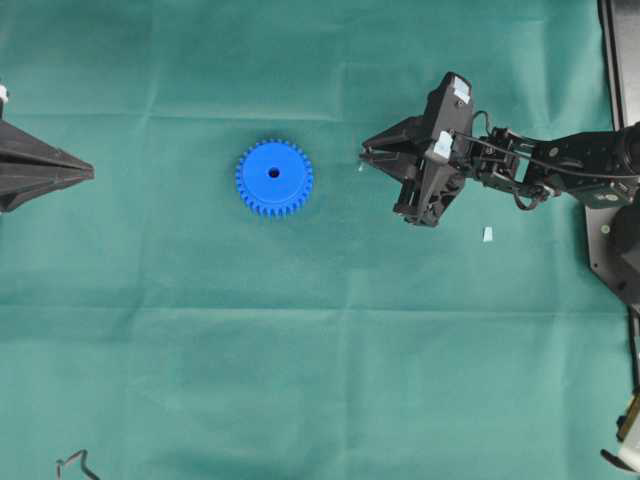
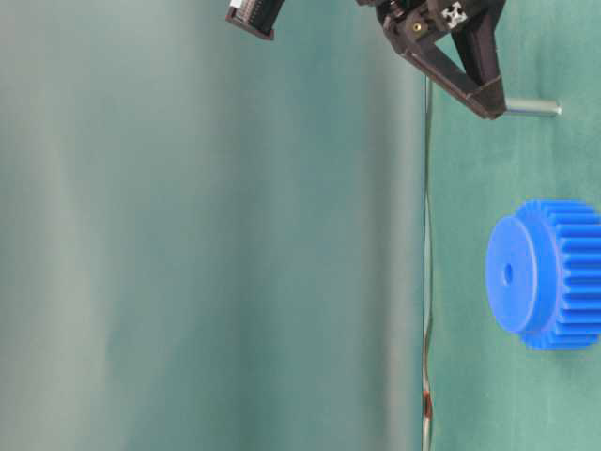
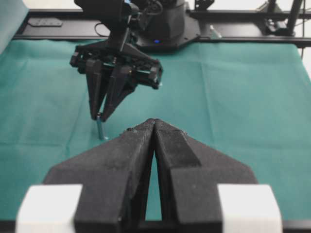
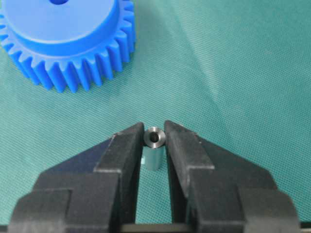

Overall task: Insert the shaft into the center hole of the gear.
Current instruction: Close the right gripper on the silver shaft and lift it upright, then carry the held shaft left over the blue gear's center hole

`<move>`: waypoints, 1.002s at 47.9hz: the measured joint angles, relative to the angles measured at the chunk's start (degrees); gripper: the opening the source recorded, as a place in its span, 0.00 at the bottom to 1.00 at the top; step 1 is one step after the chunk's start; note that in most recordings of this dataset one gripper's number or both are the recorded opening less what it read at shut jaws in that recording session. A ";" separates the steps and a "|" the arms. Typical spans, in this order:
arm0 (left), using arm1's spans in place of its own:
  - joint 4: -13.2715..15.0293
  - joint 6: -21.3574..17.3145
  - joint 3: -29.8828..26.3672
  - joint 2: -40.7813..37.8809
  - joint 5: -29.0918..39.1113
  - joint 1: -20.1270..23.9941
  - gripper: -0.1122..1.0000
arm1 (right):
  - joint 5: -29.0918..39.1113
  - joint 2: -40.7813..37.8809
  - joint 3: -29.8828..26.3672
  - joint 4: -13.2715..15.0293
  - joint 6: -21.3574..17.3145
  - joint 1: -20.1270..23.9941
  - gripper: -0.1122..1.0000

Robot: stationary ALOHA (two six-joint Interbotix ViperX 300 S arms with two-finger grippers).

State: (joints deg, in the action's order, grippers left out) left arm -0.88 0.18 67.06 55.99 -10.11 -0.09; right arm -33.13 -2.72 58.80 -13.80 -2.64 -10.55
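At the far left, the left gripper (image 1: 88, 173) is seen with its jaws pressed together and nothing between them. The gear (image 1: 274, 178) lies flat on the green-covered counter (image 1: 320, 380), its center hole (image 1: 274, 173) facing up and unfilled. To its right, the shaft (image 4: 154, 145) stands upright on the cloth, clamped between the nearly closed jaws of the right gripper (image 4: 154, 133).

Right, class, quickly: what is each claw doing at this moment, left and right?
Left claw: closed, holding nothing.
Right claw: closed on the metal pin, which stands upright on the cloth, off to the side of the blue gear.
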 measured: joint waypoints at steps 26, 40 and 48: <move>0.00 0.09 0.00 0.00 0.88 0.00 0.10 | 6.24 6.15 -0.70 0.09 0.97 0.09 0.25; 0.00 0.09 0.00 0.00 1.05 0.00 0.10 | 14.41 13.45 -2.64 0.18 2.99 -0.09 0.25; 0.00 0.18 0.00 0.00 1.05 0.00 0.10 | 15.21 12.48 -4.83 0.18 3.08 0.00 0.25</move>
State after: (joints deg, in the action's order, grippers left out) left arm -0.88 0.35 67.06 55.99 -9.05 -0.09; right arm -17.93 9.76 53.96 -13.62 0.44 -10.55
